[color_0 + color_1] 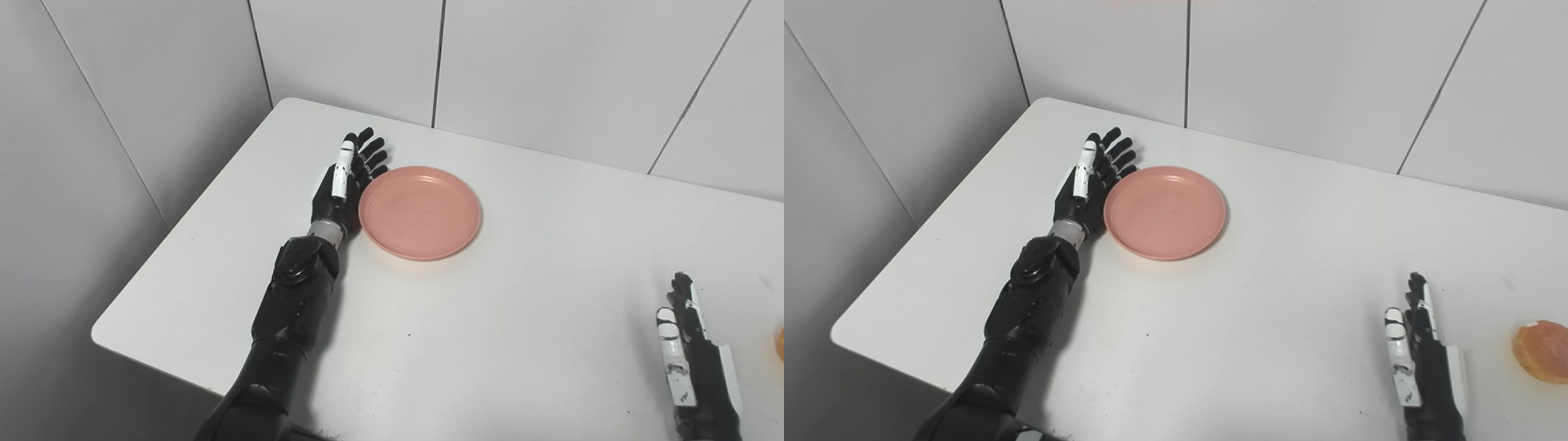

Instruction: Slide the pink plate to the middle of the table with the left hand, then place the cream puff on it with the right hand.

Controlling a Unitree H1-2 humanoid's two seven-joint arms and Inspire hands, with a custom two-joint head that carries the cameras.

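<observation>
The right hand (1424,361) is seen nearest the camera, at about 4 o'clock on the white bench (1274,318), with its arm entering from the bottom edge. It is held edge-on and upright, the fingers (1415,288) extended and lying close together, nothing being grasped. The cream puff (1542,351) is found just beyond it toward 3 o'clock, at the right edge of the right eye view, resting on the bench and kept apart from the hand; in the left eye view only a sliver of it is caught at the frame edge.

The pink plate (420,211) is placed toward 11 o'clock of the bench's middle, flat on the surface and bare inside. At its 9 o'clock side the left hand (339,190) is set, palm turned toward the plate's rim, so close that contact appears to be made, though this cannot be told for certain. Its fingers (370,150) are stretched out straight toward 12 o'clock and slightly fanned, with nothing pinched between them. The black forearm (294,294) is laid out from 7 o'clock across the bench.

Grey panelled walls (551,73) are seen behind the bench at 12 o'clock and along its 9 o'clock side.
</observation>
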